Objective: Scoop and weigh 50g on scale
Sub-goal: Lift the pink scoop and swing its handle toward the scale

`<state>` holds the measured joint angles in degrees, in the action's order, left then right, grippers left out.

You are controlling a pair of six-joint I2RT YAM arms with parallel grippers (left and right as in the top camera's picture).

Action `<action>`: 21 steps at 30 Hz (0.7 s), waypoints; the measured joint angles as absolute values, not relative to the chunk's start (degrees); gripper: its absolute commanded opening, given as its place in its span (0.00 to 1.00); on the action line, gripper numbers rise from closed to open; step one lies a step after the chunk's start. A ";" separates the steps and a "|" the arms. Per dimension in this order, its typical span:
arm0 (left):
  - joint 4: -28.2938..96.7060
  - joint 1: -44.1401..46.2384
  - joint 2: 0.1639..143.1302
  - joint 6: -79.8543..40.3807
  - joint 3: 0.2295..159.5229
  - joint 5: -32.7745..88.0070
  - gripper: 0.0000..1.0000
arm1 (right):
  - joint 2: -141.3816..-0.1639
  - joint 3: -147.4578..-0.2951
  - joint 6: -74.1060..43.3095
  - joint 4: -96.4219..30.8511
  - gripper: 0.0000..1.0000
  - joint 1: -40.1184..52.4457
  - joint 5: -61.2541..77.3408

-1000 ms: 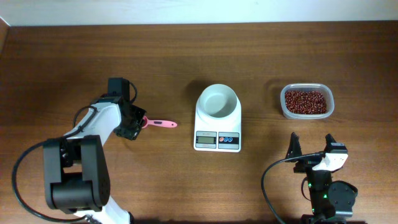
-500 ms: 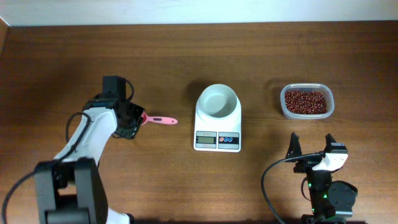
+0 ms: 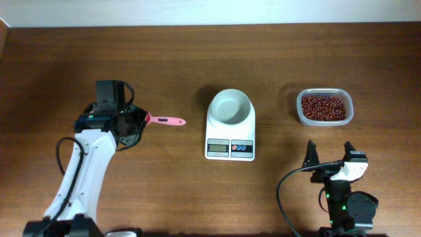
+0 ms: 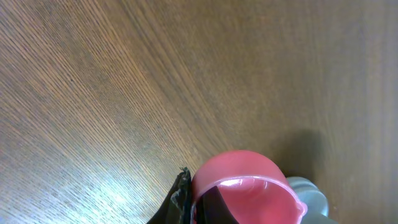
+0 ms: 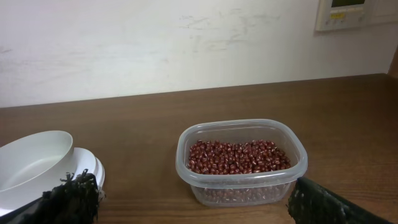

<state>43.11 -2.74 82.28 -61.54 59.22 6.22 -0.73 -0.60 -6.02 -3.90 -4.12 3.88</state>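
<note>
A pink scoop point(image 3: 166, 121) hangs left of the scale point(image 3: 230, 133), handle pointing right. My left gripper point(image 3: 138, 122) is shut on its cup end. The left wrist view shows the pink cup point(image 4: 245, 186) against a black finger point(image 4: 178, 200), over bare wood. The white scale carries an empty round white bowl point(image 3: 230, 107) and has a grey display point(image 3: 218, 149). My right gripper point(image 3: 329, 157) stands open near the front edge, below the clear tub of red beans point(image 3: 323, 107). In the right wrist view, the tub point(image 5: 241, 163) sits ahead between the spread fingers point(image 5: 69, 198), and the bowl point(image 5: 34, 163) is at left.
The table is dark brown wood point(image 3: 197, 59) with a pale wall point(image 5: 155, 43) behind it. The left arm's white link point(image 3: 82, 171) runs from the front edge up to the gripper. The right arm's base point(image 3: 345, 204) sits at the front right.
The left arm has swung left and back, carrying the pink scoop a little left and away from the front edge. The right arm, scale and tub have not moved.
</note>
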 measured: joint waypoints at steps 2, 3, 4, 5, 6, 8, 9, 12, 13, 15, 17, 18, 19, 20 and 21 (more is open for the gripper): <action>43.42 -2.74 80.23 -61.54 59.22 6.22 0.00 | -0.73 -0.60 -6.04 -3.88 0.99 -4.12 3.88; 43.66 -2.74 79.46 -61.54 59.22 6.35 0.00 | -0.73 -0.60 -6.04 -3.88 0.99 -4.12 3.88; 43.94 -2.74 78.50 -61.54 59.22 6.72 0.00 | -0.73 -0.60 -6.07 -3.90 0.99 -4.12 3.88; 44.16 -2.74 77.52 -61.54 59.22 7.25 0.00 | -0.73 -0.60 -6.07 -3.88 0.99 -4.12 3.88; 44.62 -2.74 76.47 -61.54 59.22 7.75 0.00 | -0.73 -0.60 -6.07 -3.88 0.99 -4.12 3.88; 45.30 -2.74 75.05 -61.54 59.22 8.64 0.00 | -0.73 -0.60 -6.09 -3.90 0.99 -4.12 3.88; 45.82 -2.74 74.11 -61.54 59.22 9.08 0.00 | -0.73 -0.60 -6.09 -3.88 0.99 -4.12 3.88; 46.15 -2.74 71.88 -61.54 59.22 9.61 0.00 | -0.73 -0.60 -6.07 -3.90 0.99 -4.12 3.88; 46.26 -2.74 70.87 -61.54 59.22 9.82 0.00 | -0.73 -0.60 -6.09 -3.90 0.99 -4.12 3.88; 46.70 -2.74 68.62 -61.60 59.22 10.52 0.00 | -0.73 -0.60 -6.07 -3.88 0.99 -4.12 3.88; 48.95 -2.68 66.19 -61.63 59.22 11.33 0.00 | -0.73 -0.60 -6.02 -3.88 0.99 -4.12 3.88; 51.13 -2.55 64.66 -61.78 59.22 11.77 0.00 | -0.73 -0.60 -6.11 -3.88 0.99 -4.12 3.88; 52.07 -2.26 63.88 -61.93 59.22 11.86 0.00 | -0.73 -0.60 -6.07 -3.88 0.99 -4.12 3.88; 53.67 -1.83 63.20 -62.39 59.22 11.92 0.00 | -0.73 -0.60 -6.07 -3.90 0.99 -4.12 3.88; 55.29 -1.04 62.50 -62.94 59.16 12.10 0.00 | -0.69 -0.60 -6.07 -3.90 0.99 -4.12 3.88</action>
<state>55.29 -1.04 62.50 -62.94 59.16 12.10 -0.69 -0.60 -6.07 -3.90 -4.12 3.88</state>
